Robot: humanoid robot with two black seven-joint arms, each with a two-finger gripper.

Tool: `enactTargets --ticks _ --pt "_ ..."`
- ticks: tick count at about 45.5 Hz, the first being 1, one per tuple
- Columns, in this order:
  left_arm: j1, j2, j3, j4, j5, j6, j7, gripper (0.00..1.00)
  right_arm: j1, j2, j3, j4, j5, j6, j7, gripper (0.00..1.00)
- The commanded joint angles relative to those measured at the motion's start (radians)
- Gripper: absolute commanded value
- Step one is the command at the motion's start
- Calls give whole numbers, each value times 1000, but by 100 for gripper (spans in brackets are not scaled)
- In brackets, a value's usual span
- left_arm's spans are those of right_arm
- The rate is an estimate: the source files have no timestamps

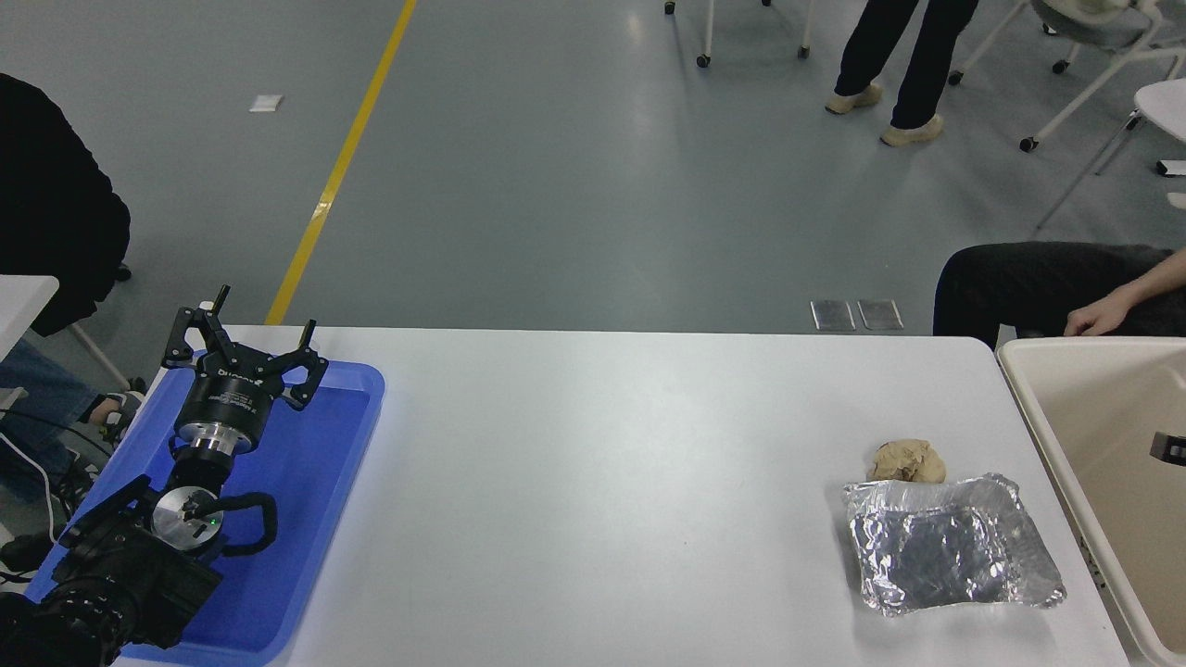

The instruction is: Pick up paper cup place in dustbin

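The paper cup is out of view. The dustbin (1038, 435), cream-beige with a thick rim, stands off the table's right end and is cut off by the picture's edge. A small black part of my right arm (1169, 447) pokes in at the right edge, over the dustbin's inside; too little of it shows to tell how the gripper stands. My left gripper (243, 335) is parked at the lower left above the blue tray (306, 519), open and holding nothing.
A crumpled foil sheet (950, 554) lies near the table's right front, with a brown paper ball (908, 460) just behind it. A seated person's arm and hand (1093, 321) rest beyond the dustbin. Another person stands on the floor far behind.
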Motion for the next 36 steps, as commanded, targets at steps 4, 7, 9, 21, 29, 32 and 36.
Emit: enactTargets --ticks 4,7,9,21,29,32,36 --pt "0 -2 0 0 0 0 1 100 292 -42 -8 344 -226 49 -1 100" --pt "0 -2 0 0 0 0 1 100 388 -52 -24 458 -299 56 -7 100" --pt "0 -2 0 0 0 0 1 100 456 -55 -45 542 -344 59 -9 100" --pt "0 -2 0 0 0 0 1 100 870 -10 -220 927 -373 214 -3 100" --pt "0 -2 0 0 0 0 1 100 1046 50 -226 1056 -300 435 -1 100" --pt "0 -2 0 0 0 0 1 100 1088 80 -226 1073 -229 493 -1 100" --pt "0 -2 0 0 0 0 1 100 1134 129 -226 1078 -140 547 -3 100"
